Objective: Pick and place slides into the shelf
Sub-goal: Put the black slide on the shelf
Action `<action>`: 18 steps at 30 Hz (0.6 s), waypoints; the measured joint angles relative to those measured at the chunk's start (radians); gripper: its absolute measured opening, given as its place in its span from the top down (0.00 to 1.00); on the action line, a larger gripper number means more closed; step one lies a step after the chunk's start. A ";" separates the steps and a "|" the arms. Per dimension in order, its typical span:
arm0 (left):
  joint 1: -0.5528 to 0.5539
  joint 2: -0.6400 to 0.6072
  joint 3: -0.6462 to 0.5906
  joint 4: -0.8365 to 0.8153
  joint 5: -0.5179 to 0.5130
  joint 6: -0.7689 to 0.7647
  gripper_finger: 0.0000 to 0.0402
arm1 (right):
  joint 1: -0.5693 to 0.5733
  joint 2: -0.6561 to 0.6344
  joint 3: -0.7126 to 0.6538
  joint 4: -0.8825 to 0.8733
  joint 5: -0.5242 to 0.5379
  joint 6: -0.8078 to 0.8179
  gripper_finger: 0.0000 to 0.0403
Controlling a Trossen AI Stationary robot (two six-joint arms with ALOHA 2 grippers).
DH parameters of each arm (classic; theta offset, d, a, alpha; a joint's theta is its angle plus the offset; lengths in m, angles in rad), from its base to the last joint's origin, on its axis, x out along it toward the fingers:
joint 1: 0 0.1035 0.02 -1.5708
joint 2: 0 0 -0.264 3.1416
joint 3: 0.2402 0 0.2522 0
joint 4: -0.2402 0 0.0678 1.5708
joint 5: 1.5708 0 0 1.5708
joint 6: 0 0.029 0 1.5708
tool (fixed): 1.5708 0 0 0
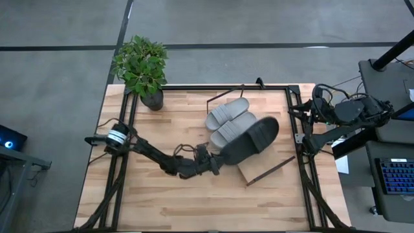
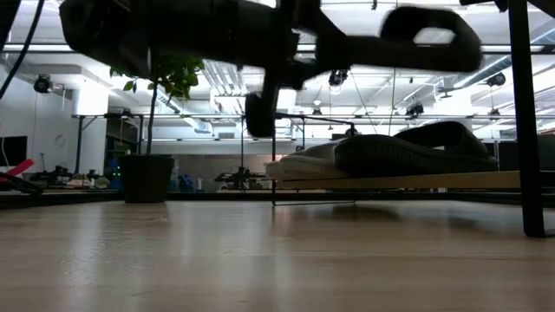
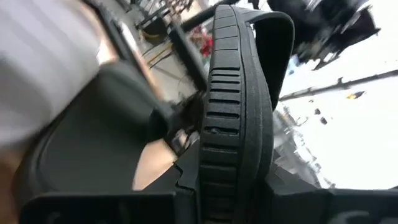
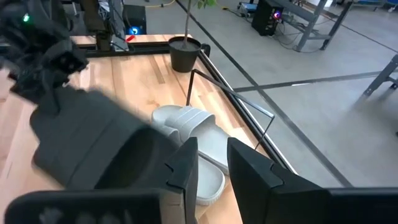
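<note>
Left gripper [image 1: 208, 161] is clamped on a black slide [image 1: 251, 139] over the shelf [image 1: 259, 169]; it might knock the grey pair [image 1: 228, 116] beside it. The right gripper is part open and empty.

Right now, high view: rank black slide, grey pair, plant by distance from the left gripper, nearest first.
From the left gripper:
1. Black slide: held in the gripper, reaching over the shelf.
2. Grey pair: on the shelf, just beyond the black slide.
3. Plant: far-left table corner.
</note>
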 joint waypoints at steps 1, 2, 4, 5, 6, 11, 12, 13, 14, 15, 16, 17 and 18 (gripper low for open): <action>-0.004 0.015 0.012 -0.008 -0.002 0.000 0.88 | 0.000 0.000 0.000 0.000 0.000 0.000 0.81; -0.008 0.027 0.026 -0.014 -0.001 -0.001 0.88 | 0.000 0.000 0.000 0.000 0.000 0.000 0.81; -0.020 0.047 0.051 -0.009 -0.009 -0.013 0.88 | 0.000 0.000 0.000 0.000 0.000 -0.002 0.82; -0.026 0.051 0.058 -0.004 -0.011 -0.029 0.88 | 0.000 0.000 0.000 0.000 0.000 -0.002 0.82; -0.030 0.055 0.064 0.000 -0.010 -0.038 0.88 | 0.000 0.000 0.000 -0.001 0.000 -0.001 0.82; -0.050 0.065 0.067 -0.029 -0.010 -0.106 0.88 | 0.000 0.000 0.000 -0.001 0.000 -0.001 0.83; -0.055 0.066 0.068 -0.045 -0.012 -0.113 0.88 | 0.000 0.000 0.000 -0.001 0.000 -0.001 0.83; -0.062 0.064 0.069 -0.067 -0.016 -0.124 0.88 | 0.000 0.000 0.000 -0.001 0.000 -0.001 0.82; -0.068 0.060 0.074 -0.100 -0.020 -0.147 0.88 | 0.000 0.000 0.000 -0.001 0.000 -0.001 0.82; -0.073 0.055 0.081 -0.141 -0.021 -0.174 0.88 | 0.000 0.000 0.000 -0.001 0.000 -0.002 0.82; -0.079 0.053 0.087 -0.181 -0.020 -0.199 0.88 | 0.000 0.000 0.000 -0.001 0.000 -0.001 0.81; -0.082 0.051 0.093 -0.214 -0.015 -0.225 0.88 | 0.000 0.000 0.000 -0.001 0.000 -0.001 0.81; -0.085 0.052 0.098 -0.240 -0.012 -0.252 0.88 | 0.000 0.000 0.000 -0.001 0.000 -0.001 0.81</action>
